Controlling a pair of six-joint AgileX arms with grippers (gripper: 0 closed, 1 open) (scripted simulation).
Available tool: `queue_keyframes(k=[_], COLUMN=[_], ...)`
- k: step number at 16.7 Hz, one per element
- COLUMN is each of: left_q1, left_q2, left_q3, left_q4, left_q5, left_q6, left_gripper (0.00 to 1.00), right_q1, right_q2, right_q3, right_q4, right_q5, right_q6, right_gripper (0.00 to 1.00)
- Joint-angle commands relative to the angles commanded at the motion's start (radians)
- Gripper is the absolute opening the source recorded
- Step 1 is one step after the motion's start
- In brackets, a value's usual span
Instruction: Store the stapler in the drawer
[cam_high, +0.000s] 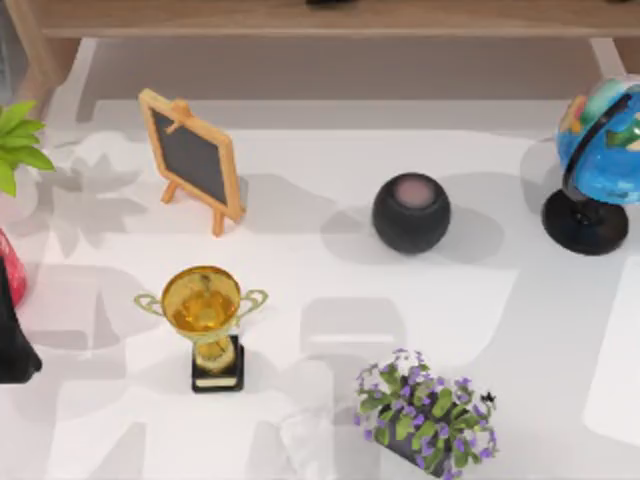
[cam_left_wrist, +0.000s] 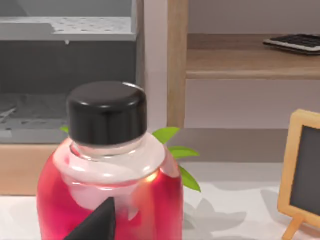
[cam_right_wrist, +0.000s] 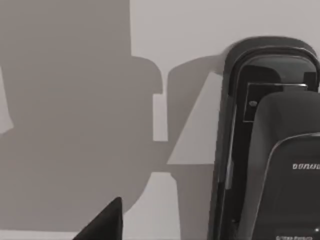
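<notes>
The stapler (cam_right_wrist: 265, 150), black with a glossy casing, appears in the right wrist view lying flat on the white table (cam_right_wrist: 175, 30). It sits close beneath that camera, which suggests the right arm is poised above it for a pick-up. One dark fingertip (cam_right_wrist: 102, 222) of the right gripper juts in at the frame edge, apart from the stapler. Whether that claw stands wide or narrow cannot be told.

From the top view, table contents are as follows. A small chalkboard easel (cam_high: 192, 158) stands at ten o'clock. A dark round speaker (cam_high: 411, 212) sits just right of centre toward one o'clock. A globe (cam_high: 600, 160) stands at two o'clock by the right edge. A gold trophy (cam_high: 205, 322) stands at seven o'clock, and a purple flowering plant (cam_high: 425, 412) at five o'clock.

The left wrist view faces a red bottle (cam_left_wrist: 107, 185) with a black cap, standing upright. A green plant (cam_high: 18, 140) is behind it. One left fingertip (cam_left_wrist: 97, 225) shows in front of the bottle; the left claw's opening cannot be told either. That arm appears idle at the table's left edge.

Judgement: the task is at its opening stage, the stapler not yet grasped. No drawer is identifiable with confidence.
</notes>
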Motion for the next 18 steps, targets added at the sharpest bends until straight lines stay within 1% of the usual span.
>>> queue_keyframes(k=[5,9,13,18], left_q1=[0.000,0.000,0.000,0.000], left_q2=[0.000,0.000,0.000,0.000], left_q3=[0.000,0.000,0.000,0.000], left_q4=[0.000,0.000,0.000,0.000], left_q5=[0.000,0.000,0.000,0.000], left_q6=[0.000,0.000,0.000,0.000], left_gripper=[1.00,1.00,1.00,1.00], right_q1=[-0.001,-0.010,-0.063,-0.211], right_q2=[-0.019,-0.145,-0.306,-0.481], right_q3=[-0.012,-0.094,-0.232,-0.490], right_q4=[0.009,0.108,0.325,0.733], right_q5=[-0.006,-0.050,-0.115,-0.202], right_q6=[-0.014,-0.104,-0.238,-0.439], right_gripper=[1.00,1.00,1.00,1.00])
